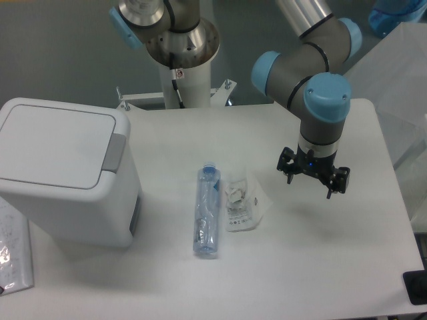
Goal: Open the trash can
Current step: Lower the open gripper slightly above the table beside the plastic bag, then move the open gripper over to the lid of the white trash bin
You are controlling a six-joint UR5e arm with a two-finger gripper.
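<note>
The trash can [67, 173] is a large boxy white bin at the left of the table. Its flat white lid [57, 143] is down, and a grey push-button tab [113, 152] sits at the lid's right edge. My gripper [309, 183] hangs above the right half of the table, far to the right of the can. Its two dark fingers [291, 175] point down and stand apart, with nothing between them.
A clear plastic bottle with a blue cap [207, 210] lies in the middle of the table. A small clear plastic bag with white contents [241, 202] lies just to its right. A packet [13, 250] lies at the left edge. The arm's base column [183, 60] stands at the back.
</note>
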